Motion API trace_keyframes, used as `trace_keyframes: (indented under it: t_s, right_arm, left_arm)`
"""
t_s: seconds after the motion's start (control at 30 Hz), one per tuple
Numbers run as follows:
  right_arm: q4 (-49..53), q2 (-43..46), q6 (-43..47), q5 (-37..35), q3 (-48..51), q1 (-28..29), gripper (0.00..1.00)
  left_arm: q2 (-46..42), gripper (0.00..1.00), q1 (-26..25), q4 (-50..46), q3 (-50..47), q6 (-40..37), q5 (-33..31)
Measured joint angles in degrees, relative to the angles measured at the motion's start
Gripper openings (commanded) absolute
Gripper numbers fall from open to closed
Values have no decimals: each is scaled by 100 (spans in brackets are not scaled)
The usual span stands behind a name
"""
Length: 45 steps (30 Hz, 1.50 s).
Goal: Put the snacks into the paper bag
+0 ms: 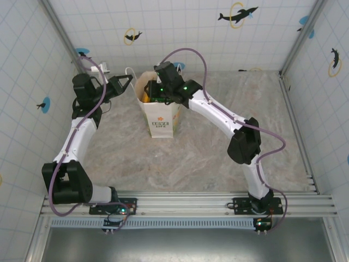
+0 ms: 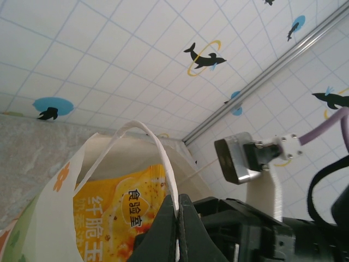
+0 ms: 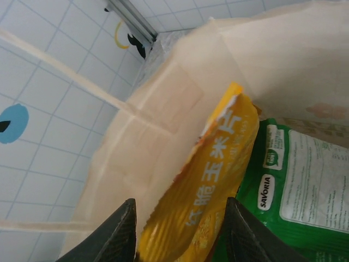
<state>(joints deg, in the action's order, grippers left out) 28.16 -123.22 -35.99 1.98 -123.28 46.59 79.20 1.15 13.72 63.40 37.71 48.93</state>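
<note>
Loading step: right gripper (image 3: 180, 203) is hanging spread inside the paper bag (image 3: 163, 109), yellow packet (image 3: 218, 158) between its fingers, green packet (image 3: 272, 180) alongside; left gripper (image 2: 178, 210) is pinching the loop handle (image 2: 136, 127); lifting clear likely next.

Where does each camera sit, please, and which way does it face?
Top: above and behind, looking down at the table; left arm and right arm reach the paper bag.
Left wrist: beside the bag, looking sideways; left gripper pinches its handle.
Right wrist: over the bag's mouth, looking in; right gripper open.
Shared: both wrists see the yellow packet.
</note>
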Motion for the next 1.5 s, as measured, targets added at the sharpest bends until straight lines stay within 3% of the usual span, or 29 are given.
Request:
trace_keyframes:
  t_s: [0.23, 0.37, 0.53, 0.87, 0.97, 1.07, 1.17, 1.5]
  right_arm:
    - [35, -157, -39, 107, 2, -127, 9]
    - [11, -155, -46, 286, 2, -195, 0]
    - [-251, -68, -63, 772, 142, -313, 0]
    - [-1281, 1027, -398, 1585, 1694, -713, 0]
    - [-1270, 1093, -393, 1515, 1762, -826, 8]
    - [-1036, 1088, -337, 1305, 1753, -887, 27]
    - [-575, 979, -164, 1062, 1486, -883, 35]
    - [173, 1134, 396, 295, 881, -769, 41]
  left_arm:
    - [0, 0, 0, -39, 0, -2, -9]
    - [0, 0, 0, -39, 0, -22, -9]
    - [0, 0, 0, -42, 0, -24, -9]
    - [-2, 0, 0, -39, 2, -39, -9]
    - [-2, 0, 0, -37, 11, -39, -9]
    - [-2, 0, 0, -39, 17, -39, -11]
    - [-2, 0, 0, -39, 33, -42, -11]
    - [-2, 0, 0, -149, 63, -87, -11]
